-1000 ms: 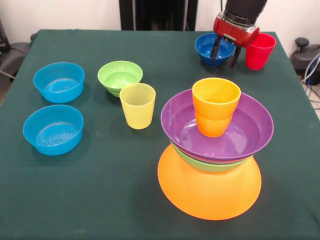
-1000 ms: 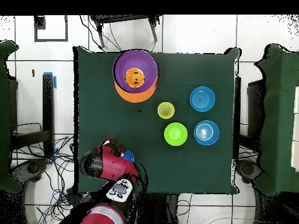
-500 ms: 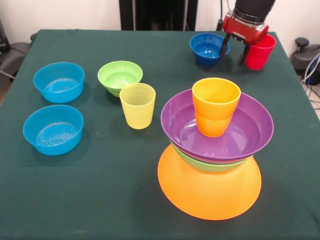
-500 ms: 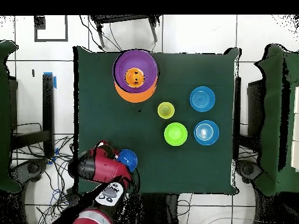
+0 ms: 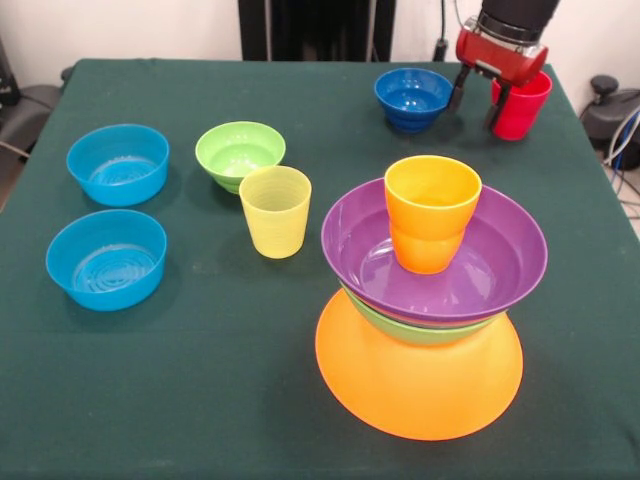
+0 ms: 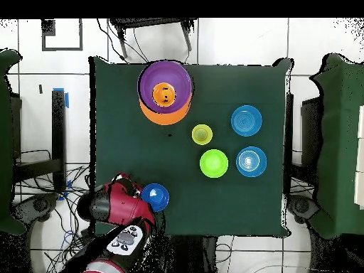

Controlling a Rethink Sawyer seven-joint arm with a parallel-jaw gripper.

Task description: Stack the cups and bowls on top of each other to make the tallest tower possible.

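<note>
We see the tool spread wide, empty, between dark blue bowl and red cup | tower: orange cup in purple bowl over green bowl, on orange base | yellow cup alone on the bench

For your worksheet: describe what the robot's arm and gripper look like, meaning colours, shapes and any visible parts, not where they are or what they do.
The arm is bulky and rounded, with red shells and black joints, and a pale grey panel with dark buttons near its wrist. In the front view it ends in a black cylinder and a glossy red block. The gripper has two thin, dark, straight fingers.
</note>
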